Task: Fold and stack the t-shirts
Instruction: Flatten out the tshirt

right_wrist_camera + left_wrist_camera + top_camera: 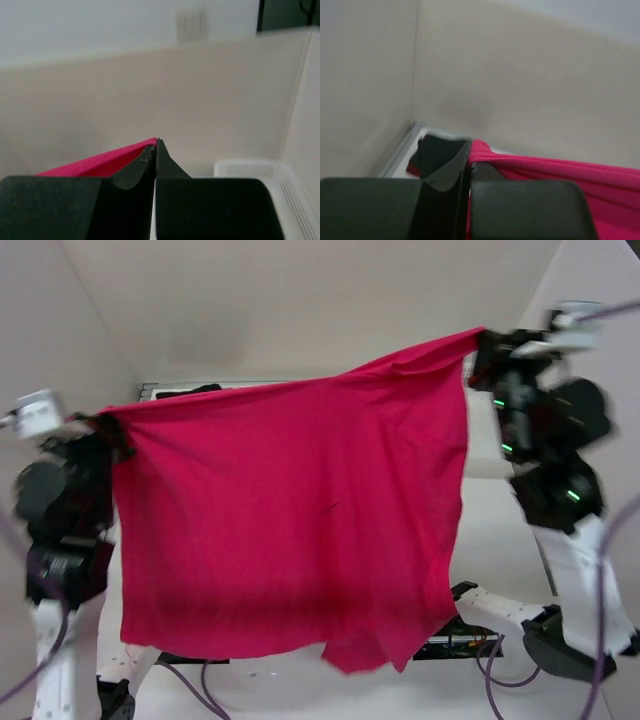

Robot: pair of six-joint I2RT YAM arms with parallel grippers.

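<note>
Left gripper (108,428) and right gripper (482,343) each pinch a top corner of the crimson-pink t-shirt (290,520), which hangs spread between them, right corner higher

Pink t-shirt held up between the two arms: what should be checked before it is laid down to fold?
1. Left gripper shut on the pink t-shirt corner: ok.
2. Right gripper shut on the other top corner: ok.
3. Top edge level: not ok, right end higher.
4. Bottom hem even: not ok, one part hangs lower.
5. Table under the shirt free: cannot tell, cloth hides it.
6. Black t-shirt by the far wall, apart: ok.
</note>
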